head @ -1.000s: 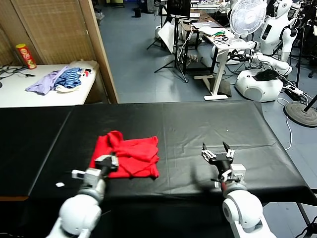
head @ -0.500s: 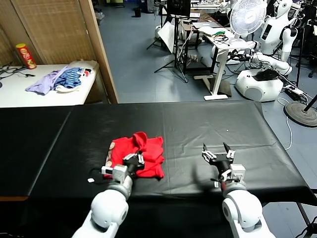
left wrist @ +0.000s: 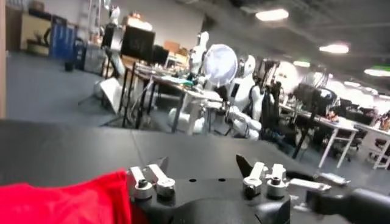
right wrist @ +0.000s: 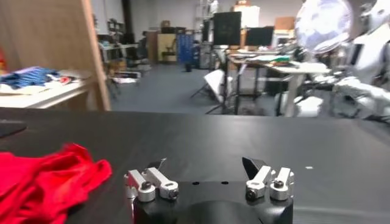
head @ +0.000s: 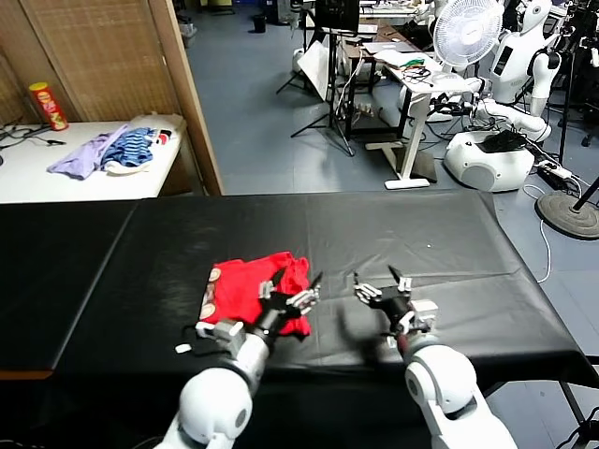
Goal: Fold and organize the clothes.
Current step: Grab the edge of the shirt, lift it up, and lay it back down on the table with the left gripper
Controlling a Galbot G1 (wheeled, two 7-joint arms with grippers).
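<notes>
Red T-shirt [head: 255, 288] lies bunched in a rough folded heap on the black-covered table [head: 393, 234], near the front edge, left of centre. A strip of printed graphic shows at its left edge; detail too small to read.

Left gripper [head: 291, 298]: fingers spread wide, both tips clear of the cloth as far as the head view shows. The shirt's right-hand fold sits just beside and partly beneath the left-side finger; in the left wrist view the red cloth [left wrist: 64, 198] comes up against that finger's base, though contact cannot be confirmed from this angle. Nothing lies between the fingers.

Right gripper [head: 382, 284]: fingers spread wide, nothing between them, hovering low over bare table. The shirt lies off to the outer side of its left-side finger, near but apart; the right wrist view shows the rumpled red edge [right wrist: 46, 176] with a strip of black table separating it from the gripper body.

The two grippers stand close side by side, the shirt's right edge nearest the left one.

Background: a white side table [head: 84, 173] carrying a lilac and blue-striped heap [head: 108, 150].
</notes>
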